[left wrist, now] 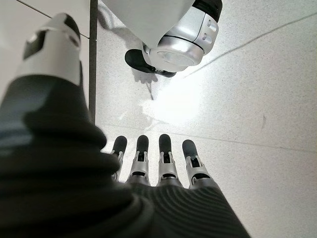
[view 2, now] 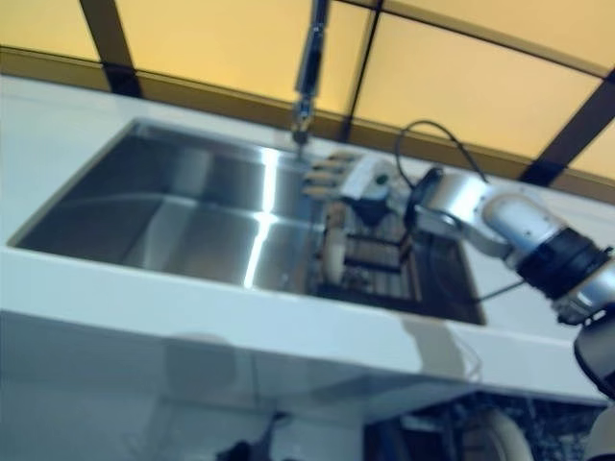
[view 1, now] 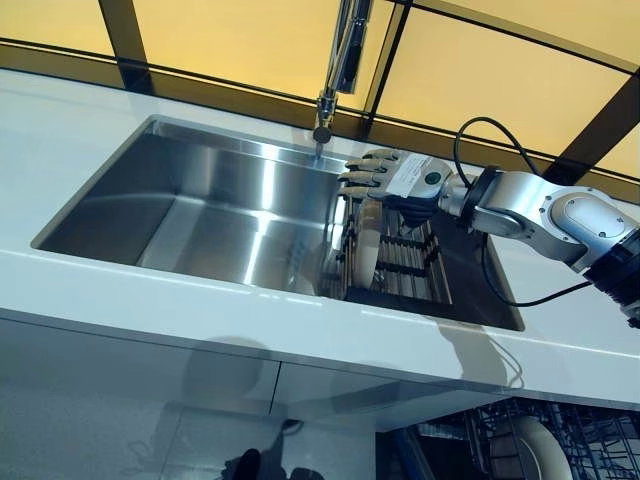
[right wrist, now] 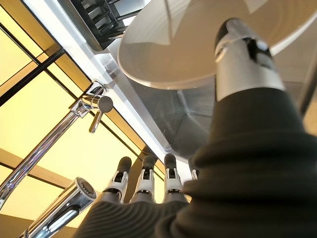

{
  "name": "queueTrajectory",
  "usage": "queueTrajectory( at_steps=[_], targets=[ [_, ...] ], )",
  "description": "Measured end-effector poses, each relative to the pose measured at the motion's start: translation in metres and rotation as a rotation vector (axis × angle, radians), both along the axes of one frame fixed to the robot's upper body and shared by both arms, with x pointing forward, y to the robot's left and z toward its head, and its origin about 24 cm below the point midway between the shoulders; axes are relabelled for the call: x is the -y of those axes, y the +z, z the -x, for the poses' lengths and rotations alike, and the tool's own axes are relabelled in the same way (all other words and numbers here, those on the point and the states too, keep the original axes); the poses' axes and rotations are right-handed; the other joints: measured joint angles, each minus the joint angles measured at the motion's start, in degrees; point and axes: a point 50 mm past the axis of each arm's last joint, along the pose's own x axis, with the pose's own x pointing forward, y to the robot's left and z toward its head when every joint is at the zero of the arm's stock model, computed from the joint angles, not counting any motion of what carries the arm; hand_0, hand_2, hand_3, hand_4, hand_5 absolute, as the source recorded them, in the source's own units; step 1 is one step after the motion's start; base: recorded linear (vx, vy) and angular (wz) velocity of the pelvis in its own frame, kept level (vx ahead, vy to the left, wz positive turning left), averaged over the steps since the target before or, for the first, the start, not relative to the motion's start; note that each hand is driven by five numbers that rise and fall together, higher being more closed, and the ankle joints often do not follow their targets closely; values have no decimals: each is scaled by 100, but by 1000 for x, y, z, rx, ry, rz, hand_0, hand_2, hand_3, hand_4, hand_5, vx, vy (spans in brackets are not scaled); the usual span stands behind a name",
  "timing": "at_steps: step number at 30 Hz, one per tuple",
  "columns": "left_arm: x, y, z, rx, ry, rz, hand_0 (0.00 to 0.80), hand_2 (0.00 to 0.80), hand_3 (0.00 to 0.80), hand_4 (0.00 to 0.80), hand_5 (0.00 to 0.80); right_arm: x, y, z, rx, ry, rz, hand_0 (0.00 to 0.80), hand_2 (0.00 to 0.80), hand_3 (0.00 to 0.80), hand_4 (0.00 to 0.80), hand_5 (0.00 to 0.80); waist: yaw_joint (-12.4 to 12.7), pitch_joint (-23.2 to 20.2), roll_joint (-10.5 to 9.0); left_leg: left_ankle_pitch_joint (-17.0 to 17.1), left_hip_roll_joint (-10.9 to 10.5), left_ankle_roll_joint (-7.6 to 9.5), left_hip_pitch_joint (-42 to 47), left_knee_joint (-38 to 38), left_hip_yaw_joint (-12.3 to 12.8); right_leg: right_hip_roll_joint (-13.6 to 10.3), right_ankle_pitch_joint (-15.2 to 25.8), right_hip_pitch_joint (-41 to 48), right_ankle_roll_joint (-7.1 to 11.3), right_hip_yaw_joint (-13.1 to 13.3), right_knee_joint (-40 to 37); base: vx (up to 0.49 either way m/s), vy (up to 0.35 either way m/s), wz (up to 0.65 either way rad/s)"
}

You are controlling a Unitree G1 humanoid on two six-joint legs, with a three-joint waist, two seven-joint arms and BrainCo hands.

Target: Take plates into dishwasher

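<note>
A white plate (view 1: pixel 362 258) stands on edge at the left end of a dark dish rack (view 1: pixel 412 268) in the right part of the steel sink (view 1: pixel 200 215). My right hand (view 1: pixel 392 178) hovers just above the plate's top rim, its fingers straight and spread toward the faucet. In the right wrist view the plate (right wrist: pixel 193 44) fills the space past the thumb, and the right hand (right wrist: pixel 237 148) is open with nothing gripped. My left hand (left wrist: pixel 163 166) shows only in its own wrist view, open and hanging above the pale floor.
The faucet (view 1: pixel 340 60) rises behind the sink, close to the right hand's fingertips. White counter (view 1: pixel 300 330) surrounds the basin. Below at the lower right an open dishwasher rack (view 1: pixel 600 440) holds a white plate (view 1: pixel 540 450).
</note>
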Motion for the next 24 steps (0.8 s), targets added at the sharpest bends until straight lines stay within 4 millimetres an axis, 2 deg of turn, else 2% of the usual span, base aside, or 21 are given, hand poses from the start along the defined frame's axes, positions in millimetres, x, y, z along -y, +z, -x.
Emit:
queueTrajectory(
  at_steps=[19,24],
  targets=[
    [0,1,-2,8,-1,2,0,0,0,0,0,1,-7,0,-4,0,42,0,0,0,0,0,-2,83,-9,8,1,3,-81,3,2,0,1,-83,-1,0,1,0,0,0],
    [-2,2,-4,20,6,1,0,0,0,0,0,3,-9,-1,-7,-7,42,0,0,0,0,0,2,225,-6,14,2,3,-124,4,2,3,4,-123,-4,-1,2,-34,6,0]
  ],
)
